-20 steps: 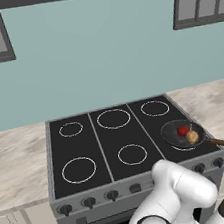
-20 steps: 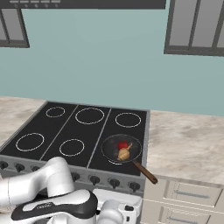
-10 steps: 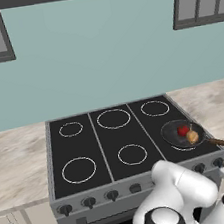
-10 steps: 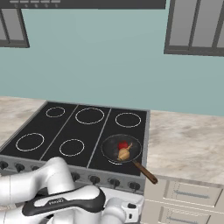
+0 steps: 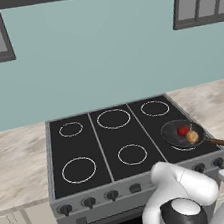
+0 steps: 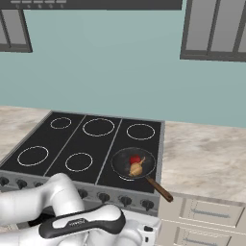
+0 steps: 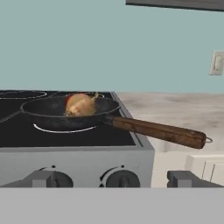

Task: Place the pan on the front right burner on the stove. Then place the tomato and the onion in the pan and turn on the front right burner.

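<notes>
Arm swung lower, pan (image 7: 70,114) above hand (image 7: 113,179)

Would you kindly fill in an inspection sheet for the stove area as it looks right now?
Surface: stove, black glass top, six white rings, knobs along the front.
Job's things: pan sits on the front right burner, brown handle pointing off the stove's front right; tomato and onion lie inside the pan, side by side.
Clutter: nothing seen.
Grippers: gripper open, low before the front knobs, holding nothing.
Cables: nothing seen.
Surroundings: marbled counter, teal wall, cabinets, wall outlet.
</notes>
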Controlling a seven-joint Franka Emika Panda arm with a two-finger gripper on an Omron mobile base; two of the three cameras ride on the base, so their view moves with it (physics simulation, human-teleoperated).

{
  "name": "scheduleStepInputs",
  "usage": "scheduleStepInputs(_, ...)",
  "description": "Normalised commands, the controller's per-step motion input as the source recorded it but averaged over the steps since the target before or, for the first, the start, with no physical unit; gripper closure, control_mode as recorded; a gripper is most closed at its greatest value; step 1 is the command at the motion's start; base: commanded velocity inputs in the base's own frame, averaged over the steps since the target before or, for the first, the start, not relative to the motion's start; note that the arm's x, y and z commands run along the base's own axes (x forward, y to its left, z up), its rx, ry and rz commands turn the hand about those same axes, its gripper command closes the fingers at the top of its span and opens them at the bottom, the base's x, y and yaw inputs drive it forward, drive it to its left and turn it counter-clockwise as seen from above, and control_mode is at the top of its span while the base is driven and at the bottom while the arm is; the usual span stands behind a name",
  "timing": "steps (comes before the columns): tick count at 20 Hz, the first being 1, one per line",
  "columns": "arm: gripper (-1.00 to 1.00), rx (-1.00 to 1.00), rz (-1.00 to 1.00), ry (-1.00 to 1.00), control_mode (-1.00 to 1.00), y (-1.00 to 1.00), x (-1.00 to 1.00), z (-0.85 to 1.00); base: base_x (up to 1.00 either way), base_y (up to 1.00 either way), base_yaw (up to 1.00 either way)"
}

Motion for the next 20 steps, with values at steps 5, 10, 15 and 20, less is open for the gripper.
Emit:
scheduleStepInputs(5,-1.00,0.00,0.00,0.00,-1.00,-0.03,0.08,-0.24,0.00,0.00,0.00)
scheduleStepInputs(10,-1.00,0.00,0.00,0.00,-1.00,0.00,0.11,-0.15,0.00,0.00,0.00)
scheduleStepInputs(15,-1.00,0.00,0.00,0.00,-1.00,0.00,0.14,-0.02,0.00,0.00,0.00)
scheduleStepInputs(20,-1.00,0.00,0.00,0.00,-1.00,0.00,0.15,-0.01,0.00,0.00,0.00)
